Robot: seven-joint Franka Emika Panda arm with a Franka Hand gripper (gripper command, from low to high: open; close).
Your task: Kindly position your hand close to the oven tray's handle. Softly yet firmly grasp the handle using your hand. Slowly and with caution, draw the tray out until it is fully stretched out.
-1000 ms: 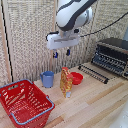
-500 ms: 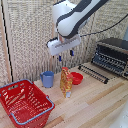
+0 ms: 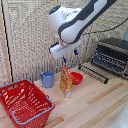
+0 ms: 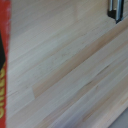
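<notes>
Arm up over the table, hand not at the rack.

Near to far in the exterior view: red wire basket with blue rim point(image 3: 25, 103) at the front on that view's left, on the pale wooden table point(image 3: 95, 107); behind it a blue cup point(image 3: 47, 79), an upright orange-yellow snack bag point(image 3: 66, 81) and a red bowl point(image 3: 76, 78) just beside the bag. Further back on that view's right, the flat dark metal oven tray point(image 3: 94, 72) lies on the table in front of the boxy black-and-silver oven point(image 3: 113, 56), its thin dark handle bar point(image 3: 91, 75) along the front edge. The hand point(image 3: 70, 54) hangs above the bag and bowl, well apart from the tray; jaws open. Wrist view: wood planks, a red edge, one dark bit at a corner.
</notes>
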